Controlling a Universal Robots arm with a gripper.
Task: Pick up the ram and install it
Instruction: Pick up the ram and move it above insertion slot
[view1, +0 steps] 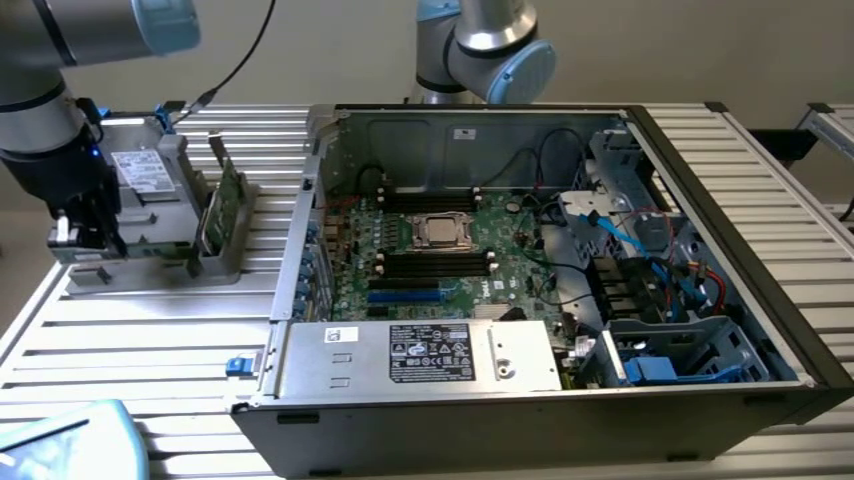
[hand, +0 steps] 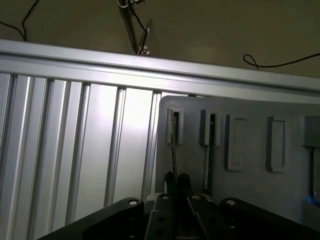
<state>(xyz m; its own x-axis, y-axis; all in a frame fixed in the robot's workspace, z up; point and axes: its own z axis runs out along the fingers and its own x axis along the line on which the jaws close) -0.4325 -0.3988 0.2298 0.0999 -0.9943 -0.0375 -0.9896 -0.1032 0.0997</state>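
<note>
- Fingers (hand: 170, 182) of my gripper (hand: 177, 176) are drawn almost together, near the thin edge of the ram (hand: 173, 150).
- The ram stands upright in an end slot of the gray rack (hand: 250, 200).
- In the exterior view my gripper (view1: 83, 235) sits low over the rack's (view1: 140, 272) near left end, at the left of the slatted table (view1: 134, 340).
- A second stick (hand: 209, 160) stands in the next slot, just beside the ram and apart from my fingers.
- A silver drive (view1: 140, 172) lies on the rack, right of my gripper and farther back.
- A green card (view1: 223, 205) stands upright along the rack's right side.
- An open case (view1: 467, 140) lies on the table right of the rack, with its board (view1: 514, 290) facing up.
- Dark slots (view1: 430, 262) run across the board, near its middle.
- A silver box (view1: 427, 355) sits against the case's near wall.
</note>
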